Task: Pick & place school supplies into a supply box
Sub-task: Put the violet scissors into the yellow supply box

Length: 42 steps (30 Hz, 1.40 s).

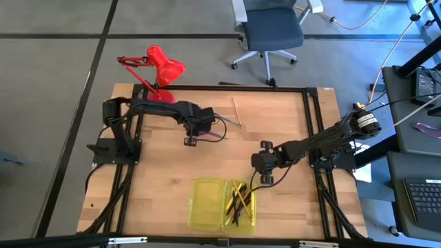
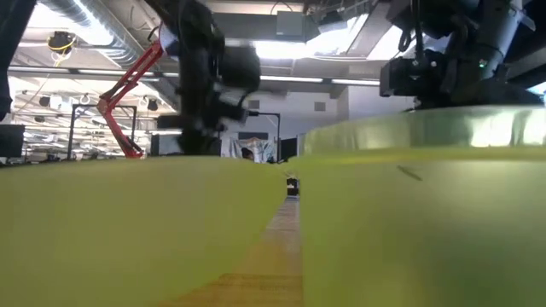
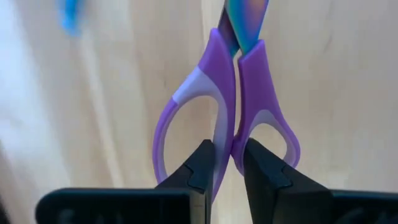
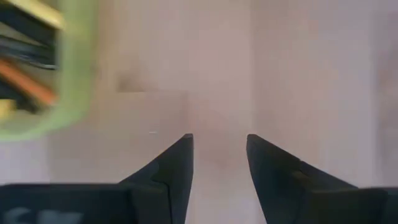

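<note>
My left gripper hovers over the table's far middle, shut on small purple-handled scissors, whose blades point away from the wrist camera. My right gripper is open and empty, just off the far right corner of the yellow-green supply box. The box lies open near the front edge. Its right half holds several pens and pencils; its left half looks empty. The right wrist view shows the box's corner beside my open right gripper. My left gripper pinches the scissors' two handle loops where they meet, on their inner bars, one fingertip in the line of each loop. The fingers come from above and lie along the scissors. Whether the scissors are clear of the table, I cannot tell.
A red desk lamp stands at the far left corner. A thin pencil lies on the wood just right of the left gripper. In the low view the box's two halves fill the foreground. Bare wood lies between the two arms.
</note>
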### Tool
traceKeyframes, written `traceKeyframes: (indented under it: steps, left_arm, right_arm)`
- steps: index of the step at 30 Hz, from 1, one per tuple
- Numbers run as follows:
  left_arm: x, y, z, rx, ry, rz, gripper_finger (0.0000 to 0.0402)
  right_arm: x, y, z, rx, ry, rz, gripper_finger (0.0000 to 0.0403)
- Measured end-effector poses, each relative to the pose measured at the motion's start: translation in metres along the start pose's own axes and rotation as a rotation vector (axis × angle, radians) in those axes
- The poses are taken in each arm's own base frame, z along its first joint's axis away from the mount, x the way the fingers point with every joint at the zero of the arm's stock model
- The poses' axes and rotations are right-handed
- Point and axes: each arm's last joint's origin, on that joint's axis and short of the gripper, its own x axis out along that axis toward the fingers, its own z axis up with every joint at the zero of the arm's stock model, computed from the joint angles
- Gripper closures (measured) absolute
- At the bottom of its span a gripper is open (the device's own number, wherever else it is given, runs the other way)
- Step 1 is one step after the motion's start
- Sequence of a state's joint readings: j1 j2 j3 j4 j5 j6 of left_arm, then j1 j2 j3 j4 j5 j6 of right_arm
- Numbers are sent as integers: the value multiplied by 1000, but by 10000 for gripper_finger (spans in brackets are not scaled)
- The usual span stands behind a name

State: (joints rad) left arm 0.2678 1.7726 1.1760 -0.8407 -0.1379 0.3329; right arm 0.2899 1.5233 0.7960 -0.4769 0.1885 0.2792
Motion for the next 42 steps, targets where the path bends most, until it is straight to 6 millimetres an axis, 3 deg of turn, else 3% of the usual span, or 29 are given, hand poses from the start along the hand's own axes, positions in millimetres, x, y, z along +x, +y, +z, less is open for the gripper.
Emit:
traceKeyframes:
  steps: [4, 8, 14, 19, 27, 32, 42]
  left_arm:
    - [-34, -23, 13, -16, -128, 19, 352]
    - [-65, -58, 36, 129, -278, 27, 345]
    - [-84, -111, 70, 375, -419, 47, 347]
    - [-79, -145, 95, 514, -459, -49, 347]
    - [-55, -192, 132, 776, -460, -44, 347]
    - [-39, -205, 148, 849, -453, -36, 347]
    - [-27, -213, 149, 875, -434, -88, 347]
  right_arm:
    - [-9, -15, -2, -55, -35, -30, 250]
    - [-25, -28, -2, -77, -65, -42, 250]
    - [-41, -37, -2, -57, -117, -47, 250]
    - [-46, -39, -5, -52, -110, -55, 250]
    - [-45, -39, -9, 12, -66, -59, 250]
    - [-44, -39, -10, 53, -60, -59, 250]
    - [-45, -39, -10, 65, -60, -58, 250]
